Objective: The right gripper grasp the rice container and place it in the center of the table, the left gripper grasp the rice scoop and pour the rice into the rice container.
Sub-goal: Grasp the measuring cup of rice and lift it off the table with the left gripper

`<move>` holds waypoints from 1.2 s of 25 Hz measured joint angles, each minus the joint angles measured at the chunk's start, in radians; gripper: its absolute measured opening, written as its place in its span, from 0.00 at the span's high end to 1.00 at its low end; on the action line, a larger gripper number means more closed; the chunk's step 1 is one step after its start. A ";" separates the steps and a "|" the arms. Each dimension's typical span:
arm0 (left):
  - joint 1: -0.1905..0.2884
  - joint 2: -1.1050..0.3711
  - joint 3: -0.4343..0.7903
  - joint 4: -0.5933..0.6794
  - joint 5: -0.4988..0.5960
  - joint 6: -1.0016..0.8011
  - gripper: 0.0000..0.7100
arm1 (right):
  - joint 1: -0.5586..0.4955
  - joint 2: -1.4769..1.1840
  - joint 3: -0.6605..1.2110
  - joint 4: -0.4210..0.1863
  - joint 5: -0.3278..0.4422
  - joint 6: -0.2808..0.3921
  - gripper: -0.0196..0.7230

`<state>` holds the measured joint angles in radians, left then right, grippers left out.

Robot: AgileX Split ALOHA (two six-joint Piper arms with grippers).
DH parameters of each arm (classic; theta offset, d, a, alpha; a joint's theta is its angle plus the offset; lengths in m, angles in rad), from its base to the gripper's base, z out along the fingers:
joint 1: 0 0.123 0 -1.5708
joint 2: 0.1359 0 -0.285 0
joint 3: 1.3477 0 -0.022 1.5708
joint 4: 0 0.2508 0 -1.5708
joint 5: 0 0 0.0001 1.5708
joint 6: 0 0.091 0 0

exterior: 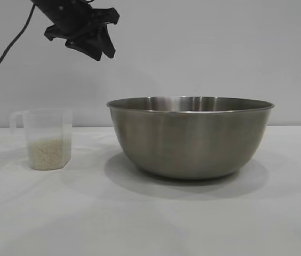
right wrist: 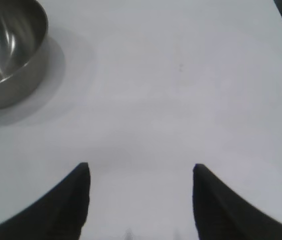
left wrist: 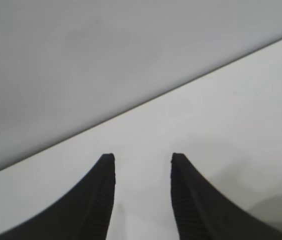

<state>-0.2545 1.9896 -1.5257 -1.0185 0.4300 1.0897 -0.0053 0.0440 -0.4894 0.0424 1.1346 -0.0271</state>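
Exterior view: the rice container [exterior: 190, 137] stands mid-counter [exterior: 150, 218]; the rice scoop [exterior: 45, 138], rice [exterior: 48, 153] inside, stands beside it, under the raised left hand [exterior: 98, 49].

Left wrist view: that hand [left wrist: 143, 158] is released, empty.

Right wrist view: the right hand [right wrist: 141, 167] gapes empty, apart from the container [right wrist: 8, 50].

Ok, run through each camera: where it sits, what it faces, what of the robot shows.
Exterior: level with the table, facing the bowl and cup; left gripper hangs above.
Left wrist: behind the open left gripper, looking across the table's back edge to the wall.
Right wrist: behind the open right gripper, looking down at table.
Shared: exterior and right wrist both show the bowl.
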 joint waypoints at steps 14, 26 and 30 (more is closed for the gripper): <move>0.000 -0.261 0.260 -0.738 -0.173 0.748 0.69 | 0.000 -0.001 0.000 0.000 0.000 0.000 0.46; 0.000 -0.305 0.292 -0.744 -0.168 0.695 0.69 | 0.000 -0.002 0.000 0.000 0.000 0.002 0.46; 0.000 -0.351 0.359 -0.594 -0.170 0.581 0.69 | 0.000 -0.002 0.000 0.000 0.000 0.002 0.46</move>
<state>-0.2545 1.6384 -1.1663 -1.6127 0.2603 1.6703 -0.0053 0.0418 -0.4894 0.0424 1.1346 -0.0250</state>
